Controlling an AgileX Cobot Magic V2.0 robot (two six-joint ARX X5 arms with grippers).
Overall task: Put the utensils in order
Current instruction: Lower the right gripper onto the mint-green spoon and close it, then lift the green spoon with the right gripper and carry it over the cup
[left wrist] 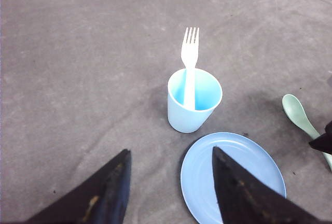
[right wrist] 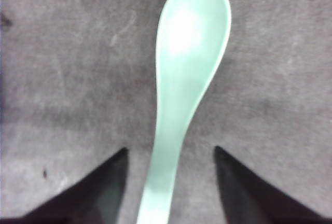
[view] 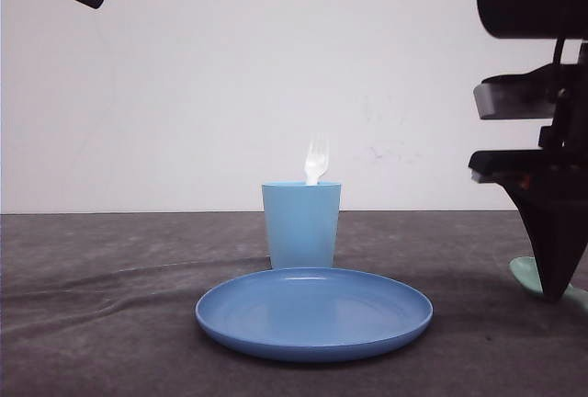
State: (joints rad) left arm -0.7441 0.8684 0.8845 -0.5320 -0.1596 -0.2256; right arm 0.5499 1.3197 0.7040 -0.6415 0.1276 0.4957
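In front of me a light blue cup [view: 301, 227] stands upright on the grey table [view: 101, 323], near its middle. Just before it lies a round blue plate [view: 314, 313], flat on the cloth, its far rim close to the cup's base. A plain white wall [view: 230, 75] closes off the back.

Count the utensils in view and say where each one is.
2. The white fork stands handle-down in the light blue cup. The mint-green spoon lies on the table, its handle between the right gripper's open fingers.
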